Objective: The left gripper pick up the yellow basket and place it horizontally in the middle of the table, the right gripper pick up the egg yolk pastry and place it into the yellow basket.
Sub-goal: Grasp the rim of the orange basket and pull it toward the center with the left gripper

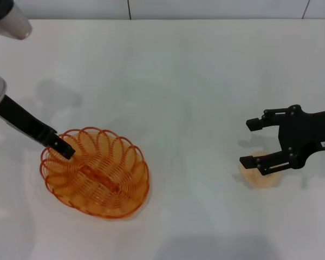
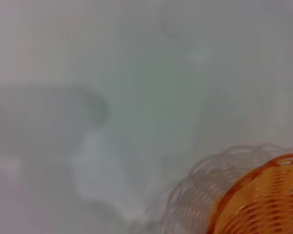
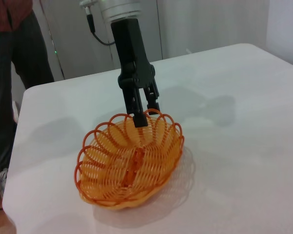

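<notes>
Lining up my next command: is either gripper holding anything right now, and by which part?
The left gripper pinches the yellow basket by its scalloped rim, one finger inside. The right gripper is open above the egg yolk pastry, not gripping it.

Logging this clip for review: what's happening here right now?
The left gripper straddles the far rim of the yellow basket, one finger inside and one outside, with the basket resting on the table toward its left side. The right gripper is open above the egg yolk pastry, which sits on the table, not in the basket.
</notes>
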You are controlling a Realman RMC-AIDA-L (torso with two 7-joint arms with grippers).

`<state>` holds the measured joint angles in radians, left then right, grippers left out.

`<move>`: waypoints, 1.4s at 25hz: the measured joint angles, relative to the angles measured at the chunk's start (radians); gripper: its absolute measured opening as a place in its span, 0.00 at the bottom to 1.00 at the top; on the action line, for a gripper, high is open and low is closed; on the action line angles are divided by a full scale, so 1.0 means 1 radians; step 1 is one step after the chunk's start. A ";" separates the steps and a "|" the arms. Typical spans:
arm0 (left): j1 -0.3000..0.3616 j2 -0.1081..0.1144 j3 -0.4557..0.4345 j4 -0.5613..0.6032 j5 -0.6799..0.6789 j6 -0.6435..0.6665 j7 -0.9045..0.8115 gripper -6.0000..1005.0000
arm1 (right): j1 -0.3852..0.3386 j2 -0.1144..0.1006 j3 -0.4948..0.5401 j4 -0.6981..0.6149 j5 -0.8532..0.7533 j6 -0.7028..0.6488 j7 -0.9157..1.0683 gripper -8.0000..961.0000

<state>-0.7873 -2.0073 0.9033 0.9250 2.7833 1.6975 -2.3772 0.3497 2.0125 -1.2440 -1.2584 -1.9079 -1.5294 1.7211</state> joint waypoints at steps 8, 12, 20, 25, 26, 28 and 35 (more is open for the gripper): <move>-0.017 -0.003 0.004 -0.041 0.022 -0.015 0.002 0.60 | -0.001 0.000 0.001 0.001 0.000 0.000 0.000 0.88; -0.017 -0.003 0.009 -0.051 0.024 -0.022 0.000 0.53 | -0.003 0.000 0.001 0.001 0.000 0.000 0.000 0.88; -0.018 -0.006 0.019 -0.066 0.025 -0.031 0.000 0.51 | -0.005 0.000 0.001 0.001 0.000 -0.003 0.000 0.88; -0.021 -0.008 0.030 -0.085 0.025 -0.037 -0.003 0.50 | -0.005 0.000 0.002 0.001 0.000 -0.010 0.000 0.88; -0.022 -0.008 0.029 -0.087 0.025 -0.038 -0.004 0.49 | -0.005 0.000 0.002 0.000 0.000 -0.011 0.000 0.88; -0.023 -0.008 0.027 -0.087 0.026 -0.039 -0.007 0.48 | -0.005 0.000 0.003 0.000 0.000 -0.012 0.000 0.88; -0.024 -0.012 0.035 -0.088 0.025 -0.041 -0.009 0.46 | -0.006 0.000 0.003 -0.002 0.001 -0.021 0.000 0.88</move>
<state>-0.8114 -2.0195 0.9385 0.8374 2.8087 1.6570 -2.3862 0.3436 2.0126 -1.2409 -1.2604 -1.9066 -1.5508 1.7211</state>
